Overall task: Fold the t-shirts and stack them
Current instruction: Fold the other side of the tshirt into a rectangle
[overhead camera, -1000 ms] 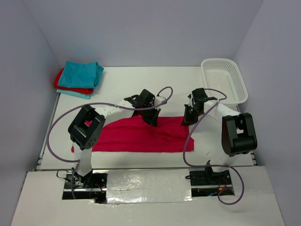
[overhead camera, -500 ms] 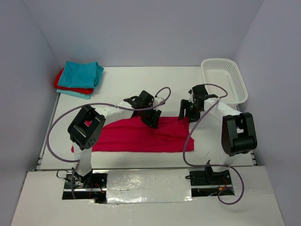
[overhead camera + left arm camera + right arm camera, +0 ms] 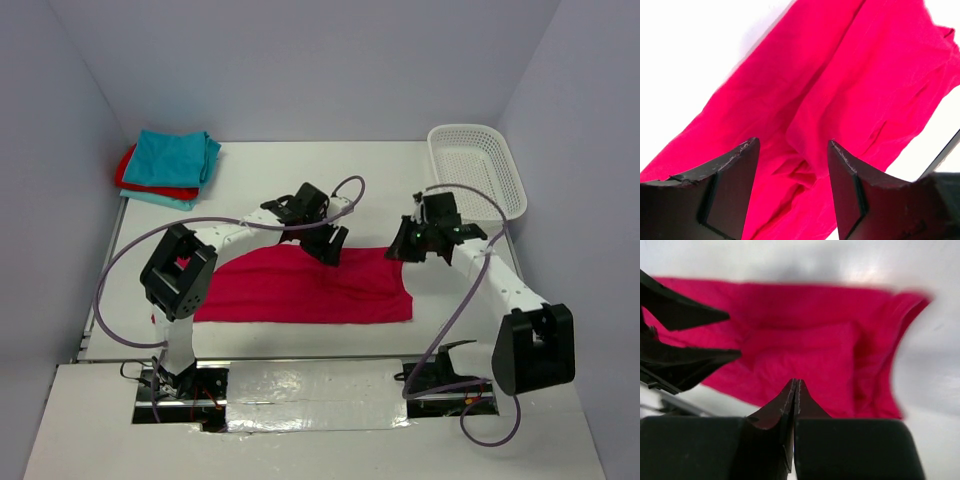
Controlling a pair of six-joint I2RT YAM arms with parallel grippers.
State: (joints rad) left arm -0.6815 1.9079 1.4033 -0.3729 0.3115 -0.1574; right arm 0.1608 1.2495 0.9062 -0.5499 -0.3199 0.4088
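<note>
While the red shirt [image 3: 300, 290] lies part-folded, the left gripper [image 3: 335, 246] is held above it, jaws spread wide, and the right gripper [image 3: 398, 250] is pinched together, empty. A fresh edge grasp is judged necessary.

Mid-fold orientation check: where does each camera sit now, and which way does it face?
Top external: fixed above and behind the arms, looking down on the table; both arms and bases show, plus the red t-shirt, the folded stack and the basket.
Left wrist: on the left arm, looking down through the open left pincer at the red t-shirt.
Right wrist: on the right arm, looking past the shut right pincer across the shirt toward the left pincer's fingers.
Shared: all three show the red t-shirt.
</note>
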